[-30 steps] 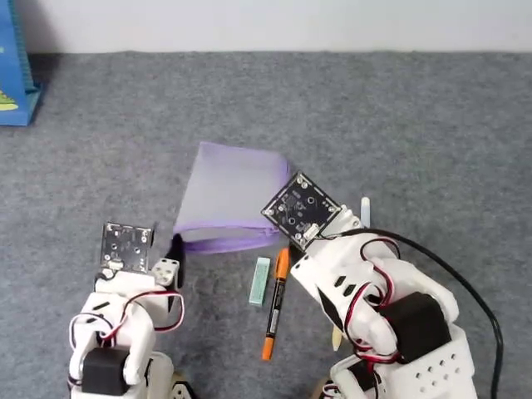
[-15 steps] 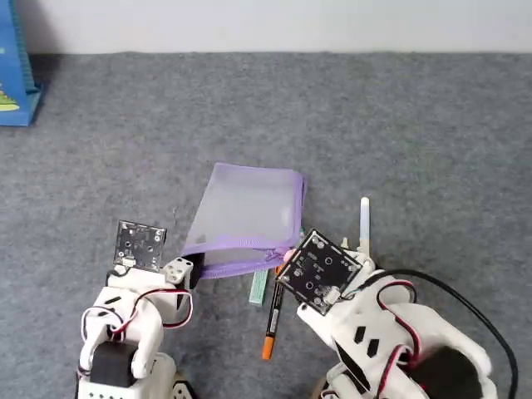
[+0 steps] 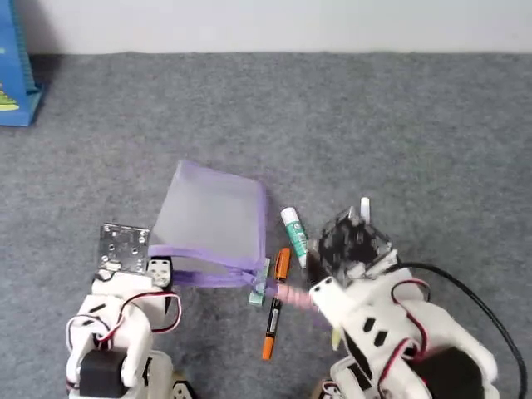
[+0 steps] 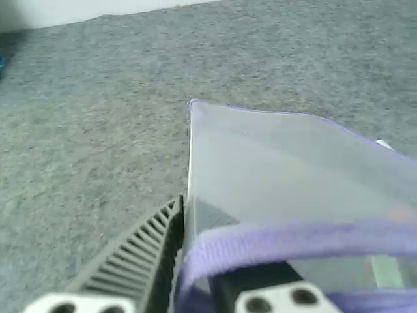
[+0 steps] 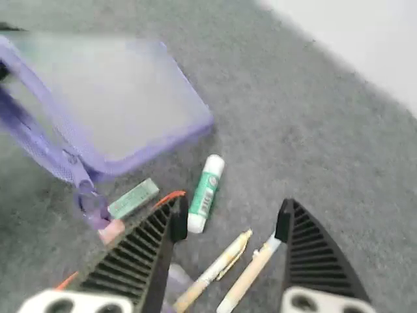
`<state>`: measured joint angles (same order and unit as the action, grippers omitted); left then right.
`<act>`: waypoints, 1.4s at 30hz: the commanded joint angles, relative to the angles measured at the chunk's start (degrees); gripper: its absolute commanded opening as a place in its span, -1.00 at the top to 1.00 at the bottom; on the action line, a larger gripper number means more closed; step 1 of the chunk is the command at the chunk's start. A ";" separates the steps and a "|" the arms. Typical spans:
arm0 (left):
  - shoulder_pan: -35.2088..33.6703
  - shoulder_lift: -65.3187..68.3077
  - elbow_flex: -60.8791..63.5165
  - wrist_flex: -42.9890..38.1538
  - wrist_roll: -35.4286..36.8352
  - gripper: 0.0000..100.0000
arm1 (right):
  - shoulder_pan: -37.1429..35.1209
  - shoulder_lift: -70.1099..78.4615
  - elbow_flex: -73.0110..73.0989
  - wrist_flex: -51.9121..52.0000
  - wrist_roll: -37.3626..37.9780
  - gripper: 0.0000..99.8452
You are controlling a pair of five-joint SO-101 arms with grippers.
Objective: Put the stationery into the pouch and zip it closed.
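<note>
Purple mesh pouch (image 3: 212, 224): near zip-edge corner pinched in left gripper (image 4: 195, 267). Right gripper (image 5: 231, 208) spread wide, empty. Glue stick (image 5: 206, 193) ahead between its fingertips, long axis pointing away, square to jaw closing line. Right arm nearer. Green eraser (image 5: 133, 198) toward pouch's zip edge. Open grey carpet (image 3: 399, 125) beyond.

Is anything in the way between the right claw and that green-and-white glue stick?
Nothing visible. The right claw hangs open well above the glue stick; two pale pens lie beside it, not over it.
</note>
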<state>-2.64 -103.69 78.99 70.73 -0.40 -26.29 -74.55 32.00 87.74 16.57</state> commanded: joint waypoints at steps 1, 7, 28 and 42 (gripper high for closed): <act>-1.05 -0.79 -6.11 2.99 0.97 0.98 | 1.45 3.65 -0.70 -1.27 -0.88 0.59; -1.14 -0.79 -8.22 4.84 1.85 0.98 | 1.54 17.27 -0.79 -5.41 -0.88 0.60; -6.77 -0.79 -3.56 4.40 1.85 0.98 | 4.35 69.23 -4.13 -36.79 -0.79 0.60; -6.77 -0.79 -2.86 4.31 1.58 0.98 | 4.00 85.41 -13.80 -36.62 -0.79 0.84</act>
<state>-9.05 -103.69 76.70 75.38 0.92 -22.51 10.55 22.59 51.96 16.22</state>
